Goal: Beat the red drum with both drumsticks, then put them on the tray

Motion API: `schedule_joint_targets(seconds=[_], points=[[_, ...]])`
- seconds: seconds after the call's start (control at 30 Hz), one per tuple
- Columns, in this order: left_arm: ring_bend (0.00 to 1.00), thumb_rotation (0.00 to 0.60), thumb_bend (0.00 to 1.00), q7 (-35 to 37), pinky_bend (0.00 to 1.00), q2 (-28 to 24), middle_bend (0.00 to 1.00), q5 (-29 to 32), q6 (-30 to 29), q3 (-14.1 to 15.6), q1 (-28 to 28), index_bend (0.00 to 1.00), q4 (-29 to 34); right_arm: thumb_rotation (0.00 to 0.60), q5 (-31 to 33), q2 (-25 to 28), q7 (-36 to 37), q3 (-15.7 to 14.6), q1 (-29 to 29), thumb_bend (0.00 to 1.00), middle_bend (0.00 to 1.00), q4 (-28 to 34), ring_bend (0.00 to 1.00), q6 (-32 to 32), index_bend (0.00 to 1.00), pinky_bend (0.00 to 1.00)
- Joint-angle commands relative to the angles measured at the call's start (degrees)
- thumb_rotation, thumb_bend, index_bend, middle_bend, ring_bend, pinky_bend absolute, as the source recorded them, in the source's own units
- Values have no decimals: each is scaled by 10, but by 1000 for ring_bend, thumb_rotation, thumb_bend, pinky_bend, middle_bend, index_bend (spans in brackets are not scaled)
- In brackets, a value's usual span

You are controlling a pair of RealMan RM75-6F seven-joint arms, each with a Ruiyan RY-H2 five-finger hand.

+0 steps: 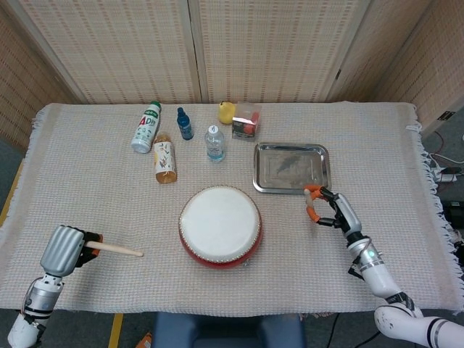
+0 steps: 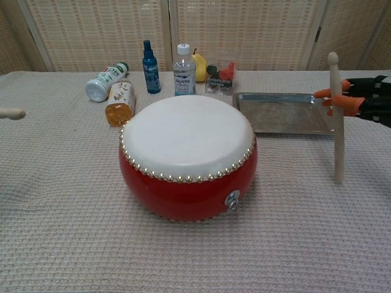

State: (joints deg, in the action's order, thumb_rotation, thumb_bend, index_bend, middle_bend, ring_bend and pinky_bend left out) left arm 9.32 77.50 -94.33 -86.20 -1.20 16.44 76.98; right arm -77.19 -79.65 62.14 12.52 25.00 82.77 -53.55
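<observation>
The red drum (image 1: 220,226) (image 2: 188,157) with its white skin stands at the front middle of the table. Right of it my right hand (image 1: 338,213) (image 2: 361,102) pinches a wooden drumstick (image 2: 335,119) between orange fingertips. That stick stands almost upright, tip up, beside the front right corner of the steel tray (image 1: 291,147) (image 2: 275,96). At the front left my left hand (image 1: 65,249) grips the other drumstick (image 1: 116,250) (image 2: 11,113), which points level toward the drum, well short of it. The chest view shows only this stick's tip.
Along the back stand a lying white bottle (image 1: 146,127), a lying orange bottle (image 1: 164,158), a small blue bottle (image 1: 185,123), a water bottle (image 1: 214,143), a yellow fruit (image 1: 227,112) and a clear box (image 1: 246,120). The tray holds nothing.
</observation>
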Motion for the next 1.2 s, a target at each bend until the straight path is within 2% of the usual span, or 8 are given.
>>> schedule_joint_targets(seconds=[0.03, 0.1, 0.3, 0.47, 0.7, 0.93, 1.2], points=[[1000, 600, 578, -4, 1000, 0, 1000, 0, 2, 0, 1, 1000, 3, 600, -143, 11, 350, -36, -1, 411, 240, -117, 181, -9, 588, 238], [1000, 600, 577, -6, 1000, -2, 1000, -1, 2, -1, 2, 1000, 5, 600, -167, -4, 409, -51, 11, 411, 241, -158, 190, -23, 572, 250], [1000, 600, 577, -9, 1000, -1, 1000, 0, 8, 0, 3, 1000, 8, 600, -194, -46, 512, -89, 36, 410, 248, -253, 224, -48, 527, 272], [1000, 600, 577, -18, 1000, 4, 1000, -1, 6, -1, 3, 1000, 0, 600, -195, -72, 538, -109, 44, 396, 248, -303, 218, -61, 470, 298], [1000, 600, 576, -18, 1000, 2, 1000, -2, 5, 0, 2, 1000, 1, 600, -204, -84, 575, -134, 42, 313, 248, -343, 209, -114, 409, 305], [1000, 600, 577, -19, 1000, -1, 1000, -3, 6, 2, 1, 1000, 6, 599, -205, -89, 598, -152, 31, 270, 248, -370, 246, -160, 406, 339], [1000, 600, 576, -25, 1000, -7, 1000, -5, 4, 3, -1, 1000, 16, 599, -203, -100, 611, -167, 30, 262, 281, -395, 287, -175, 450, 397]])
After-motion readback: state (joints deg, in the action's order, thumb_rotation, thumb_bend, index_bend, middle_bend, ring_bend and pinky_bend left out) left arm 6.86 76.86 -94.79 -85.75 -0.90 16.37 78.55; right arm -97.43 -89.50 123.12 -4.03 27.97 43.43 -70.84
